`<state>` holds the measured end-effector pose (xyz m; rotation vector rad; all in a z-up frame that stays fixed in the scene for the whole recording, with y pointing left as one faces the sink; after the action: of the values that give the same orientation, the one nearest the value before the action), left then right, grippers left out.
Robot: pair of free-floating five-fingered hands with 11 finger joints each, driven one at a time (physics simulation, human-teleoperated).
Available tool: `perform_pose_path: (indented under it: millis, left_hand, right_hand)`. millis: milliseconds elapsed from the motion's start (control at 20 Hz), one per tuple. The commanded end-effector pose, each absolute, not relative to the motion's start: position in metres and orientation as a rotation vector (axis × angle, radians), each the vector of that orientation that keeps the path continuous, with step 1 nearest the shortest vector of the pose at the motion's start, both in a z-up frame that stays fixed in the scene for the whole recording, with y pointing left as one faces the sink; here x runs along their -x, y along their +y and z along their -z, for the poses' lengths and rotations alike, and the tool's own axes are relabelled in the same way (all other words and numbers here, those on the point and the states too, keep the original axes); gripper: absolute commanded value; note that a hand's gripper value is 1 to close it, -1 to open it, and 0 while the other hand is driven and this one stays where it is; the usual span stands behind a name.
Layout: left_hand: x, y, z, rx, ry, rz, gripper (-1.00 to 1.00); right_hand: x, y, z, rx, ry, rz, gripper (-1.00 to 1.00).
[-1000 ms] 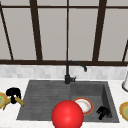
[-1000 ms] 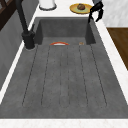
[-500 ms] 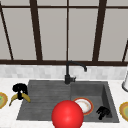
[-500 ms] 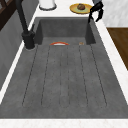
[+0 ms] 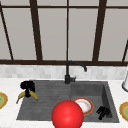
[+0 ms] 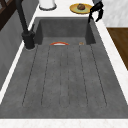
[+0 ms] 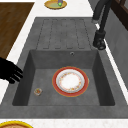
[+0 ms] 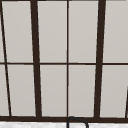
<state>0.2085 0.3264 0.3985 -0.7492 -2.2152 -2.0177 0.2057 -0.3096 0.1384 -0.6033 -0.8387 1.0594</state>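
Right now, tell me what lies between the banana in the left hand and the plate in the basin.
In the front view, bare grey drainboard separates the banana, held by the left hand, from the red-rimmed plate.

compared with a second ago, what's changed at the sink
The left hand, shut on a banana, has risen a little and drifted right, from the counter edge to above the draining board, with the banana now hanging below it. The right hand has stayed at the basin's right side, and the plate in the basin, the red ball and the tap are unchanged.
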Motion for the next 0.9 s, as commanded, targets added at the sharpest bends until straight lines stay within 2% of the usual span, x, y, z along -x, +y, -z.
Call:
perform_pose_path:
  millis: [0, 850]
  left_hand:
    - [-0.207, 0.302, -0.412, 0.786, -2.199, 2.046, 1.0]
    - [-0.207, 0.195, -0.47, 0.81, -2.219, 2.03, 1.0]
  right_hand:
    - [-0.206, -0.31, -0.138, 0.603, -0.839, -1.059, 0.0]
    - [-0.206, -0.31, -0.138, 0.603, -0.839, -1.059, 0.0]
